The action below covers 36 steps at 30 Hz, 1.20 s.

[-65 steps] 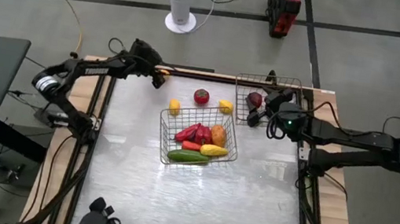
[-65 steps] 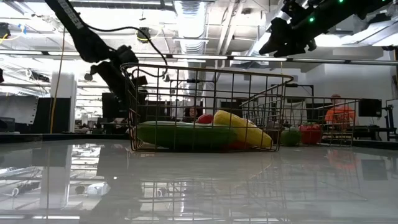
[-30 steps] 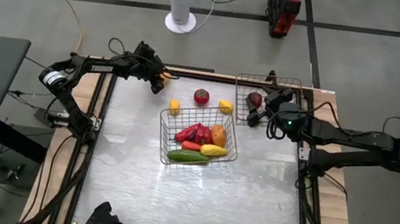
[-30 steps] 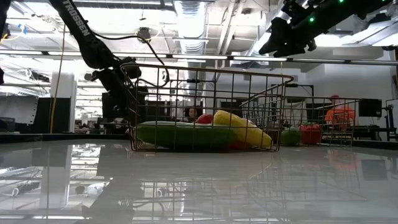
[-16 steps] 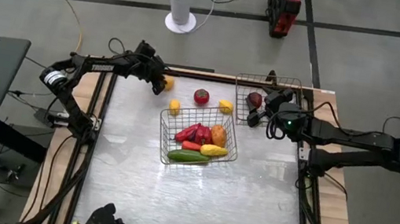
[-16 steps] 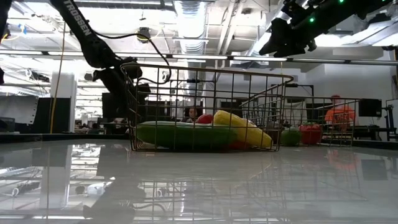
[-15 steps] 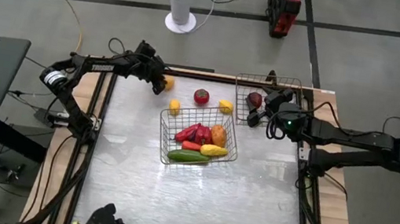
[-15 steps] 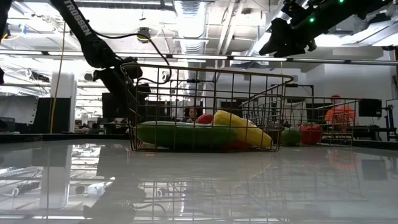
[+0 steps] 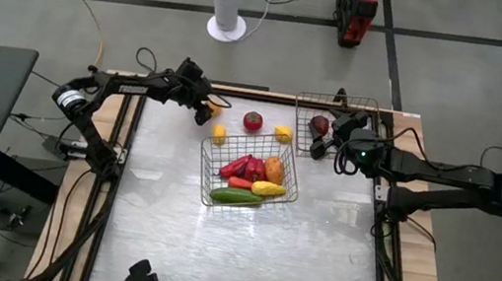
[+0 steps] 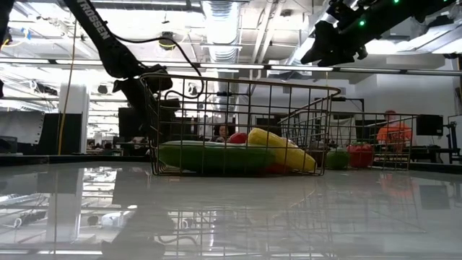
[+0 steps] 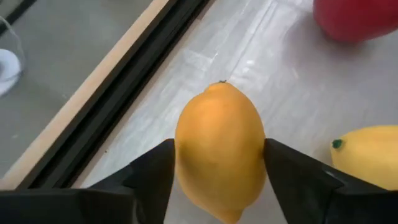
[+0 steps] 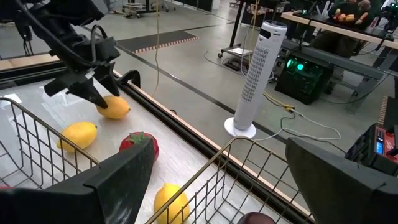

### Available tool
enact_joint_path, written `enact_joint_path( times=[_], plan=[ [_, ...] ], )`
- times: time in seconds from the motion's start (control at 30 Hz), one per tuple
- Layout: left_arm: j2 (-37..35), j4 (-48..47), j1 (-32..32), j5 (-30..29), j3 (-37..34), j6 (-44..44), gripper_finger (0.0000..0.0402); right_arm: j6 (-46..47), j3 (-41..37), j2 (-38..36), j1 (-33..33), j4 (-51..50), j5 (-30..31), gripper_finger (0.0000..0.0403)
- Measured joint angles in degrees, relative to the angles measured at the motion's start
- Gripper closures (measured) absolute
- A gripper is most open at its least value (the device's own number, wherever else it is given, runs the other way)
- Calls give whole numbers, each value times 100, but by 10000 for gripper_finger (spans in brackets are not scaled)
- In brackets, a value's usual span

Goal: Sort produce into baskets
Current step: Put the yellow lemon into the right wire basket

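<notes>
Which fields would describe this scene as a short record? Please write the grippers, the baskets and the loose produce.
left gripper: shut on a lemon, near the table's far left edge
right gripper: open, over the far-right basket
centre basket: holds red peppers, a green cucumber, yellow corn, an orange piece
far-right basket: a red piece, a green piece
loose on table: two lemons, a red tomato

In the left wrist view the red fruit (image 11: 357,18) and the second lemon (image 11: 367,155) run off the frame. In the low view, basket wires (image 10: 238,123) half hide the produce inside.
</notes>
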Motion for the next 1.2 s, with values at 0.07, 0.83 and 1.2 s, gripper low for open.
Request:
enact_joint_path(
  times=[0.07, 0.83, 1.2],
  plan=[
    [0, 7, -54, -155, 0, 75, 156, 0, 0, 0, 0, 0, -2, 14],
    [-4, 704, -235, -306, -345, 261, 150, -17, 0, 0, 0, 44, -19, 14],
    [-15, 581, -780, -527, -345, 327, 150, -15, 0, 0, 0, 50, -101, 14]
  ],
)
